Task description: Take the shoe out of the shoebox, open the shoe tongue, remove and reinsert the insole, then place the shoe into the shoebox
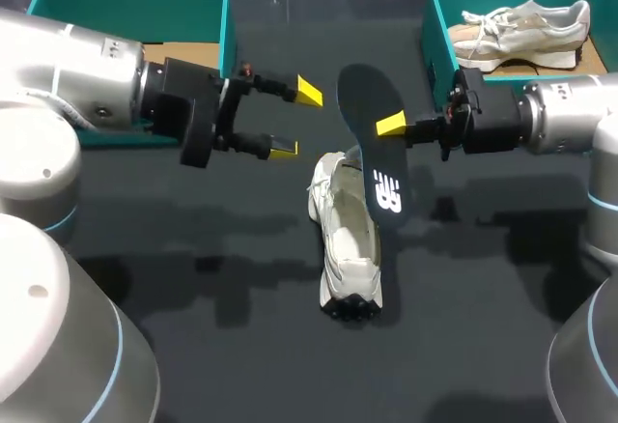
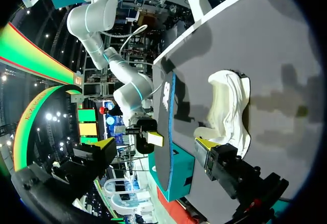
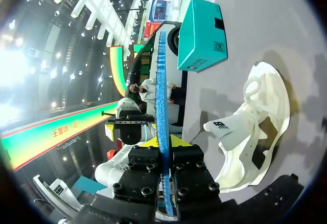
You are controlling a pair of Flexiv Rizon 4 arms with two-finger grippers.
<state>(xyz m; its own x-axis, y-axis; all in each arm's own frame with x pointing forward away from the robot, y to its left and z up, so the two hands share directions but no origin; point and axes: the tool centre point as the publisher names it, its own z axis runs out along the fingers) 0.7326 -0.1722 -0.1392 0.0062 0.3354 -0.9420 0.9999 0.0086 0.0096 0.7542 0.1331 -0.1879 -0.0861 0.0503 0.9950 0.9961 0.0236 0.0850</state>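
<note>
The white mesh sneaker [image 1: 348, 249] lies centrally on the dark table [image 1: 193, 249], its dark flat foam insole [image 1: 381, 177] pinched clear by the right gripper [image 1: 384, 126], the left gripper [image 1: 296, 121] gaping empty; reinserting and boxing seemingly remain.

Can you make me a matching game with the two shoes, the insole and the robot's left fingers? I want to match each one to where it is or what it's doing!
Things:
1. insole
2. all-white shoe
3. white and beige shoe
4. left gripper

Places or states:
A. lying in the teal shoebox
B. fingers open, holding nothing
C. pinched between the fingers of the right gripper
D. lying on the dark table

Pairs: 1-C, 2-D, 3-A, 4-B
</note>
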